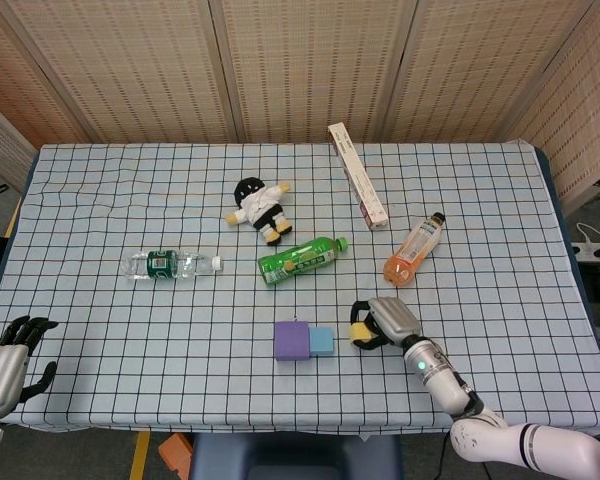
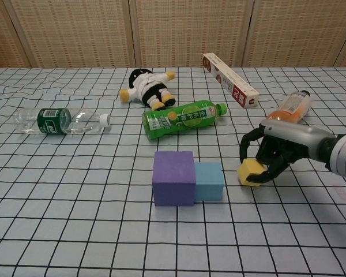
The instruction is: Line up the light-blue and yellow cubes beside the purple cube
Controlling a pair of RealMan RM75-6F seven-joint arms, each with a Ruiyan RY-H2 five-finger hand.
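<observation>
A purple cube (image 1: 292,340) (image 2: 173,178) sits near the table's front, with a smaller light-blue cube (image 1: 322,341) (image 2: 209,180) touching its right side. My right hand (image 1: 382,322) (image 2: 272,154) grips a small yellow cube (image 1: 361,333) (image 2: 251,172) a short way right of the light-blue cube, low over the cloth. A gap separates the yellow cube from the light-blue one. My left hand (image 1: 8,362) rests at the table's front left corner, fingers apart and holding nothing.
A green bottle (image 1: 301,258) lies behind the cubes, an orange bottle (image 1: 413,248) to the right, a clear bottle (image 1: 170,264) to the left. A plush doll (image 1: 260,208) and a long box (image 1: 356,172) lie further back on the checked cloth (image 1: 130,340).
</observation>
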